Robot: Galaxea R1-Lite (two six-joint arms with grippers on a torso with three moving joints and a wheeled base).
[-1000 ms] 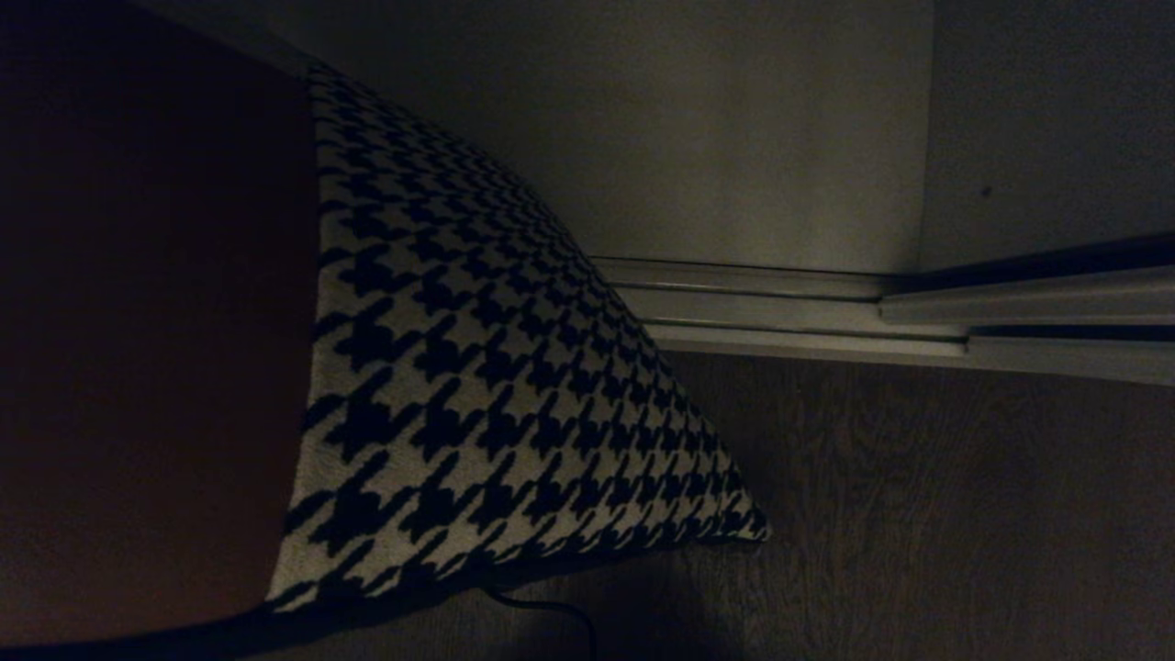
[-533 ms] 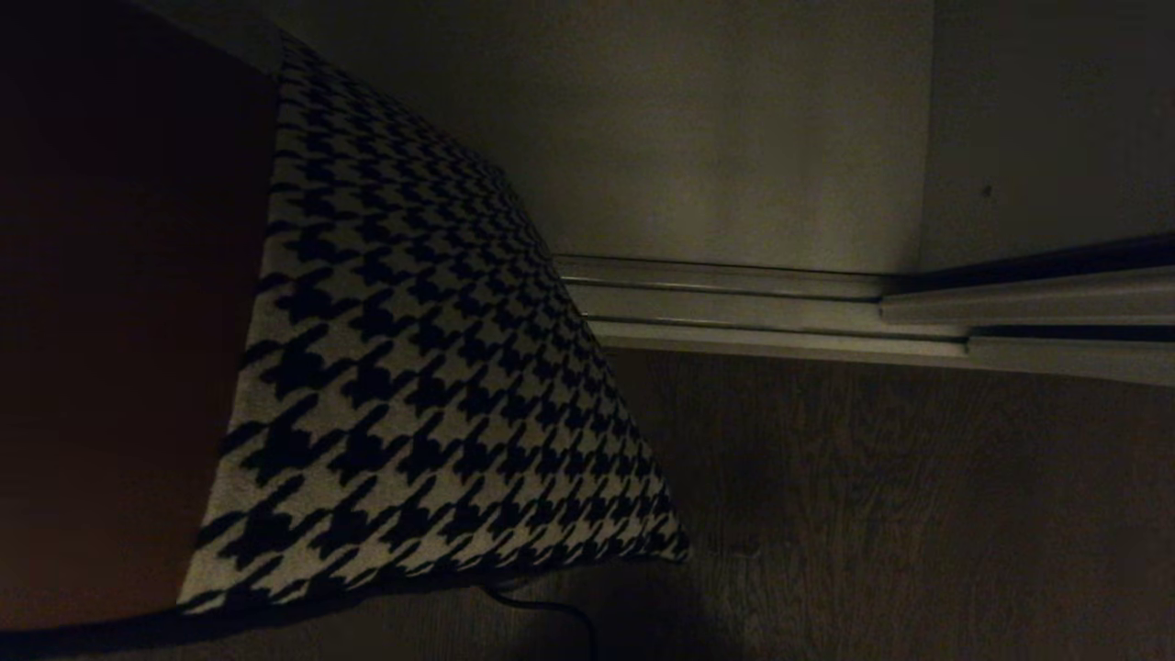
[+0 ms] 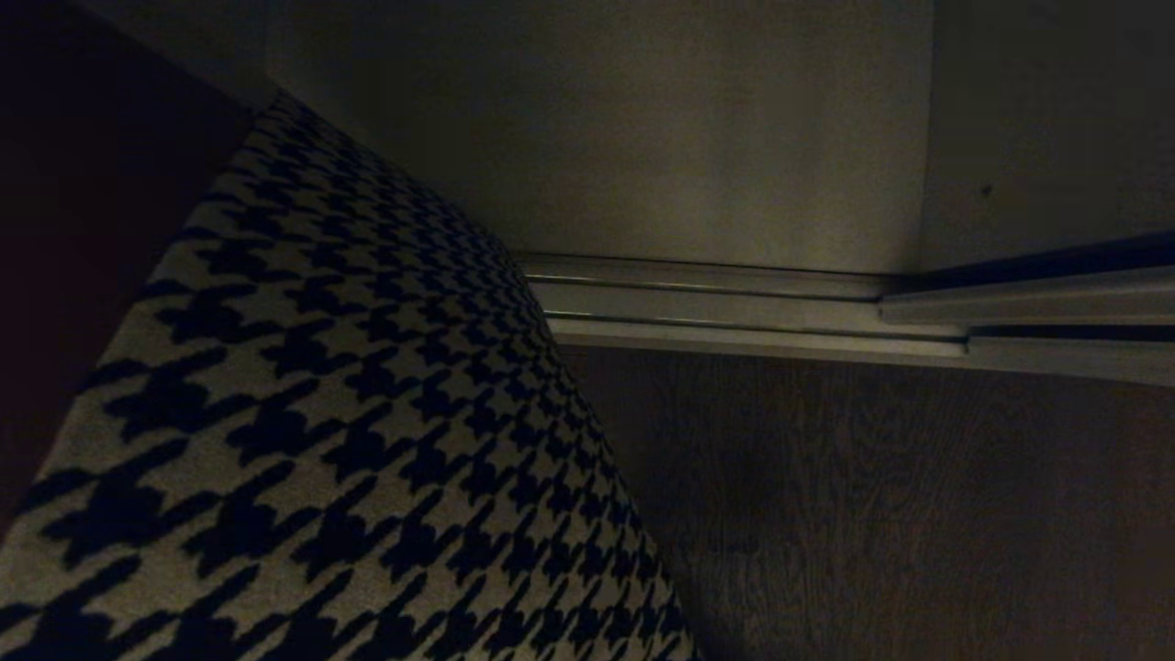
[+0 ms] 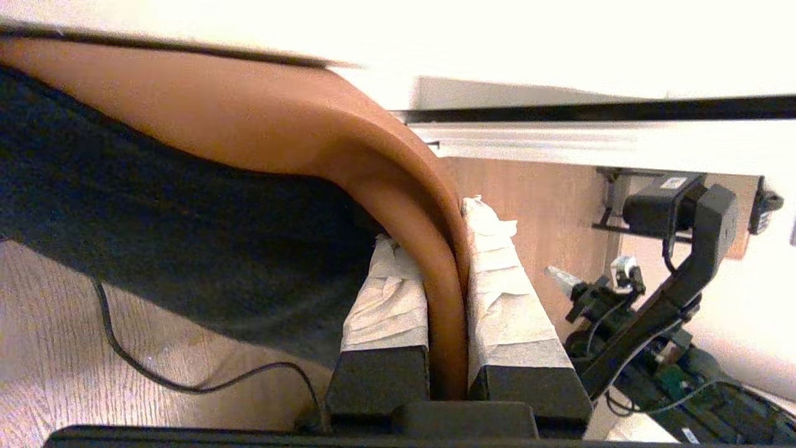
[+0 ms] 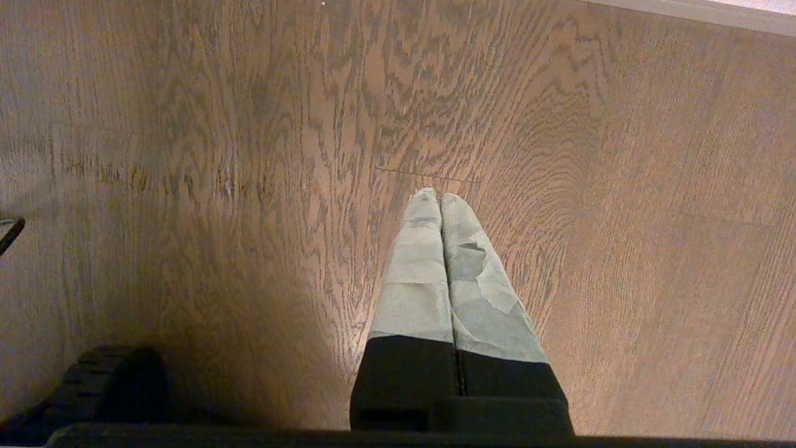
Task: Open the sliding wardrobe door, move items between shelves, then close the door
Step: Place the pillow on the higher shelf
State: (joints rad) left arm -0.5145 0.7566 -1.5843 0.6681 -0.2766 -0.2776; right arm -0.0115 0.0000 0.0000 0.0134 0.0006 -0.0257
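You've got one cushion in view, hanging at the left of the head view above the wooden floor, just near of the wardrobe's door tracks. Left end effector is clamped on its rust-brown edge; right end effector is closed and empty over the floor. It looks soft, light and floppy, so grip deep on the seam.

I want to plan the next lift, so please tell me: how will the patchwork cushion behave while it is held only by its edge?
Probably floppy: the cushion bends sharply where the left gripper pinches its rust-brown edge. It seems light for its size, since one thin pinch carries it. The smooth leather-like edge might slip between the jaws, so a slow swing seems wiser.
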